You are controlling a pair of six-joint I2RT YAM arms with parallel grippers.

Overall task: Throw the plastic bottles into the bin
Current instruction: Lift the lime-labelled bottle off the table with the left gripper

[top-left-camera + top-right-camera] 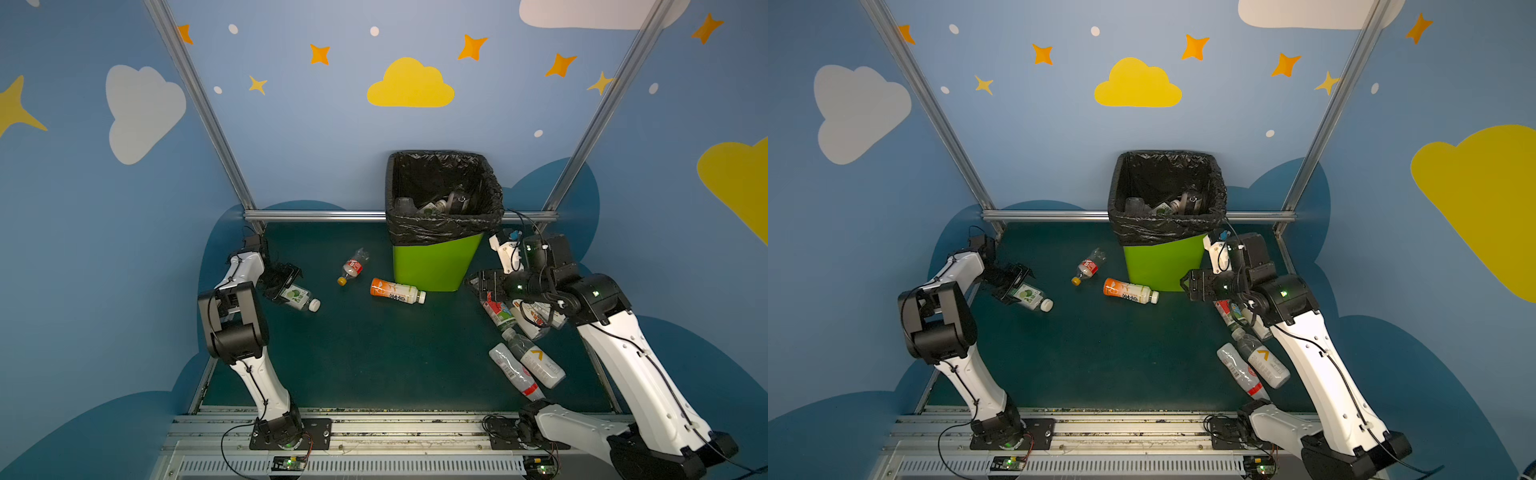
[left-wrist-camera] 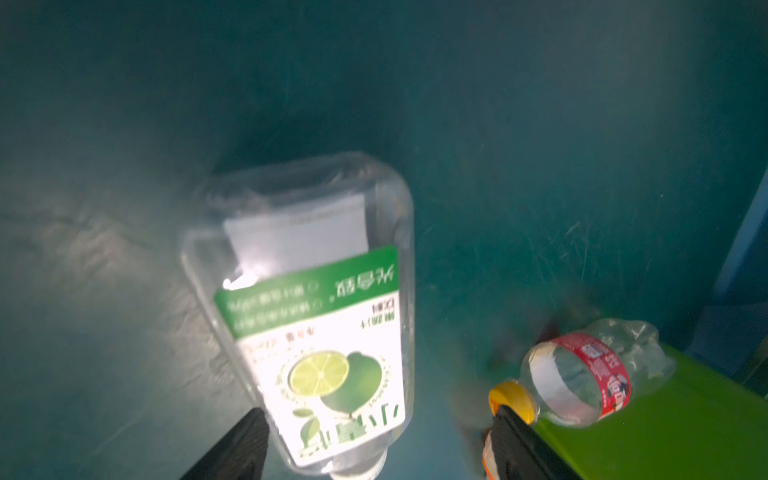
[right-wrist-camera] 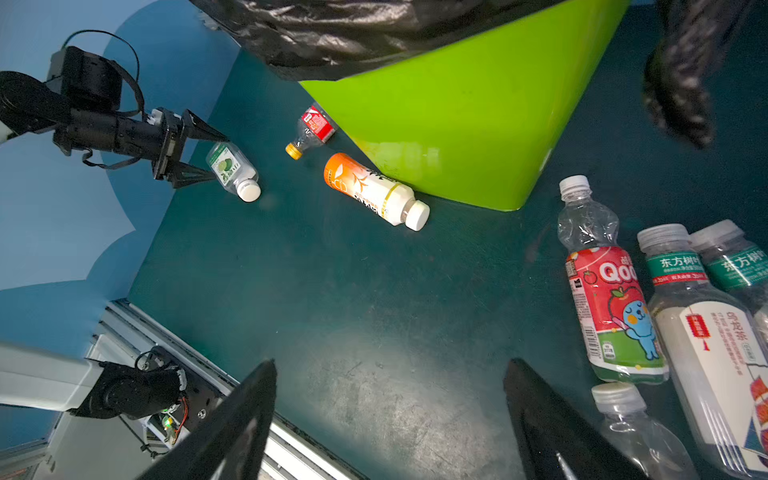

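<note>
Counting eight plastic bottles (image 1: 1266,365) loose on the dark teal mat (image 1: 374,353), plus a few inside the one lime-green bin (image 1: 432,266) at 12 o'clock. Three between 9 and 12: lime-label bottle (image 1: 297,296), crushed red-label bottle (image 1: 353,266), orange tea bottle (image 1: 395,291) beside the bin. Five bunched at 3 to 4: Qoo bottle (image 3: 611,316), two green-band tea bottles (image 3: 706,345), chevron bottle (image 1: 536,359), red-striped bottle (image 1: 513,370). Seeing left gripper (image 3: 216,156) released, straddling the lime-label bottle; right gripper (image 3: 390,365) gaping over bare mat, empty.

Both arms are being held bent, the left low and the right raised; the left gripper (image 1: 287,284) and right gripper (image 3: 390,368) are being held with jaws parted.
</note>
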